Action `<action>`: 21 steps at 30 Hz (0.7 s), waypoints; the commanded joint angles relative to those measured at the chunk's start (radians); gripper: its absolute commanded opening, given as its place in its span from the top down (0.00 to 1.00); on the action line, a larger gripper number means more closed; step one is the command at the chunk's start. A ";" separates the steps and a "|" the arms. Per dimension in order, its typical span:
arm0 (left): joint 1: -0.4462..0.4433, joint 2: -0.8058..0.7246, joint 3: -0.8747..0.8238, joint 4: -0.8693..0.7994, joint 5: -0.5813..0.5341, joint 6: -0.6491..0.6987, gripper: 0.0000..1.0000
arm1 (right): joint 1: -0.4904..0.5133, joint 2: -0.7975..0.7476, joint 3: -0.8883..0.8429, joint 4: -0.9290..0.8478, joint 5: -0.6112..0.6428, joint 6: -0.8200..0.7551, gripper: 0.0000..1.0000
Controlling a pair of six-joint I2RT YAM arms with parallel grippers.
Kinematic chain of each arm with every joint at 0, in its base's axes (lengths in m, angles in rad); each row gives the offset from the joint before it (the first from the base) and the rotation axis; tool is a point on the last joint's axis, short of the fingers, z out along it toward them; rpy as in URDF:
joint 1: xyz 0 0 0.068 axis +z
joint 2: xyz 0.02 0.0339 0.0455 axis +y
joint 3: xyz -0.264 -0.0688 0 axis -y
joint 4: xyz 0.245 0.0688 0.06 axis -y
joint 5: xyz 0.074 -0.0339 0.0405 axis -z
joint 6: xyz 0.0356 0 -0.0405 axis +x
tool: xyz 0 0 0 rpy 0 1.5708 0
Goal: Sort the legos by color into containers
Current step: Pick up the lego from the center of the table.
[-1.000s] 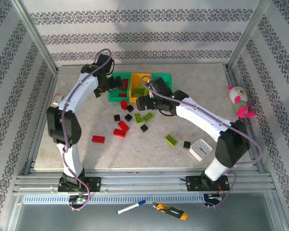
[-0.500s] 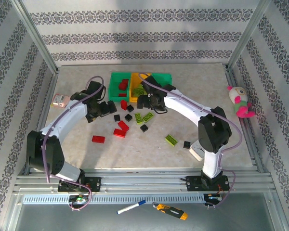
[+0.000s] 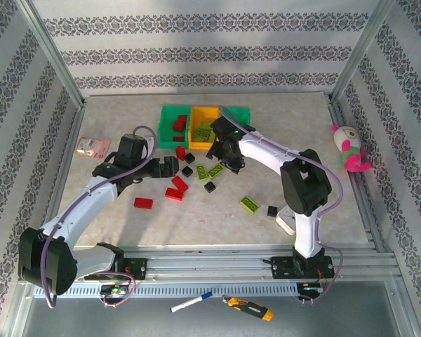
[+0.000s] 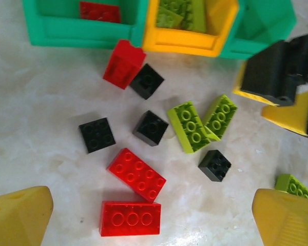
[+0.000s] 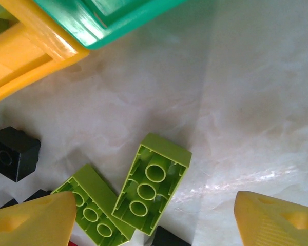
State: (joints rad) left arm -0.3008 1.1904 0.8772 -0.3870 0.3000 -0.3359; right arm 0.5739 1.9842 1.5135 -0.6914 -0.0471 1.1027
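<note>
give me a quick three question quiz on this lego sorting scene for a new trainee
1. True or false: the yellow bin holds lime bricks.
2. Which colour of bricks lies in the left green bin? A black, B red, C lime.
3. Fill in: the long brick framed by the open right gripper is ____ in colour.
Key: 1 true; 2 B; 3 lime.
</note>
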 commanded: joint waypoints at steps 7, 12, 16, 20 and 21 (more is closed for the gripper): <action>-0.033 -0.067 -0.062 0.151 0.052 0.107 0.01 | 0.007 0.081 -0.020 0.013 -0.055 0.102 0.37; -0.040 -0.075 -0.074 0.151 0.044 0.100 0.01 | 0.007 0.112 -0.012 0.012 -0.074 0.109 0.44; -0.043 -0.083 -0.088 0.158 0.044 0.099 0.01 | 0.007 0.113 -0.018 0.007 -0.071 0.109 0.47; -0.046 -0.085 -0.098 0.169 0.048 0.096 0.01 | 0.007 0.110 -0.021 0.008 -0.071 0.102 0.49; -0.046 -0.084 -0.102 0.171 0.050 0.094 0.01 | 0.007 0.108 -0.022 0.009 -0.073 0.102 0.52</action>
State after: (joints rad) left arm -0.3340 1.1267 0.7921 -0.2611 0.3397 -0.2604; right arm 0.5739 2.0842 1.5002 -0.6643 -0.1139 1.2015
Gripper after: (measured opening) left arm 0.993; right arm 0.498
